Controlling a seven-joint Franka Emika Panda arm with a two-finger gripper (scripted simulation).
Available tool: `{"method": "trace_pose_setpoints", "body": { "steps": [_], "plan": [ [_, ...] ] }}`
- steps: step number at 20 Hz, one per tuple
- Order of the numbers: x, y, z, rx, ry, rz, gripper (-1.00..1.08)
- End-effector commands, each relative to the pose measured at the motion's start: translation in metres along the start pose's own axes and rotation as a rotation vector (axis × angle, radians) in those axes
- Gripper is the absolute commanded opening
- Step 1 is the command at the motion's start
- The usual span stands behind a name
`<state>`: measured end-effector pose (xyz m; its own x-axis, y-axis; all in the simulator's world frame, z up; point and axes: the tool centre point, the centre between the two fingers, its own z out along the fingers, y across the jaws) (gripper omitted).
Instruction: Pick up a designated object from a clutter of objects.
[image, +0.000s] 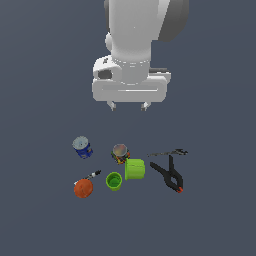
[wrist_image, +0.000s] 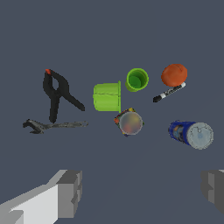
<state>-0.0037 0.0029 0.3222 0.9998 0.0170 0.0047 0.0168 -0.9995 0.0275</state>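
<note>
Dark grey-blue flooring (image: 40, 215) filled the whole scene, flat and plain. Taking the multicoloured can as the clock's centre in the exterior view, the nearest things came first. An orange ball (image: 83, 188) sat at about 8 o'clock, closest to the camera, with a small marker (image: 93, 174) lying just beside it and pointing toward the can. One upright green cup (image: 114, 181) stood at about 7 o'clock. A second green cup (image: 134, 169) lay tipped on its side at about 4 o'clock, touching or nearly touching the can. A black clamp (image: 170, 174) lay at 4 o'clock, further out, its red tip nearest the camera.

The multicoloured can (image: 120, 153) stood upright in the middle of the clutter, with a silvery-grey top and a dark speckled label. A blue can (image: 82, 147) stood at 9 o'clock, well apart from it. A thin tool (image: 167, 153) lay at 3 o'clock, just beyond the clamp.

Farthest back, at 12 o'clock and raised clear of everything, hung the white gripper (image: 129, 106). Its fingers (wrist_image: 70, 192) were spread wide, holding nothing.
</note>
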Motion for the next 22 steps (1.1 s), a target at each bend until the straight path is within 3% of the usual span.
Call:
{"method": "trace_pose_setpoints", "body": {
  "steps": [1, 10, 22],
  "plan": [
    [0.0, 0.0, 0.0, 0.0, 0.0, 0.0, 1.0],
    [0.001, 0.026, -0.01, -0.028, 0.005, 0.014, 1.0],
    [0.007, 0.026, 0.01, -0.023, 0.003, -0.043, 1.0]
  ]
}}
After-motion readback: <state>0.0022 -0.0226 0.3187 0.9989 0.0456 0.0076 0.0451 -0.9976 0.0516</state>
